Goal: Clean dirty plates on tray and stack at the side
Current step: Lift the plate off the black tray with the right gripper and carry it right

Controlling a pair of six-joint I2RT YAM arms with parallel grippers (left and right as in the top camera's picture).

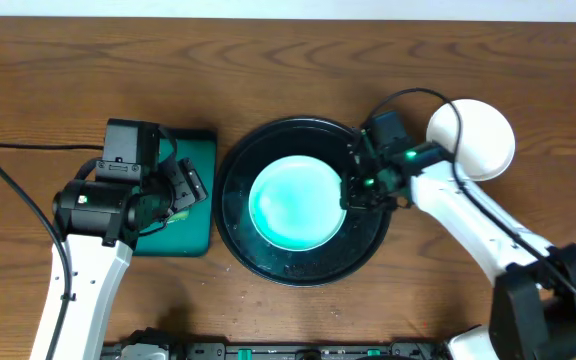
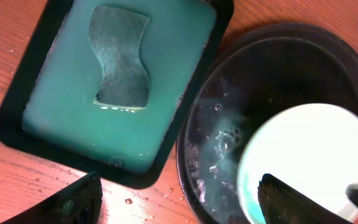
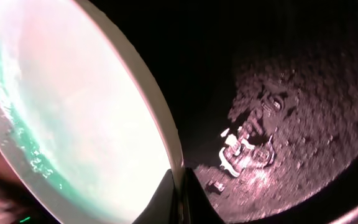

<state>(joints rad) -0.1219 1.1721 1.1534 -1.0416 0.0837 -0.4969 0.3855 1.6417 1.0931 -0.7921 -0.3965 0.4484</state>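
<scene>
Teal-smeared plate (image 1: 293, 203) face up at the middle of the black tray (image 1: 230, 190); round, so no long axis. Right rim pinched by the right gripper (image 1: 353, 190), closed on the edge. White plate (image 1: 473, 138) well apart on the table (image 1: 68, 80). Left gripper (image 1: 183, 198) spread wide, empty, over the green tray (image 1: 200, 150) just beside; sponge (image 2: 120, 57) flat in teal liquid.
</scene>
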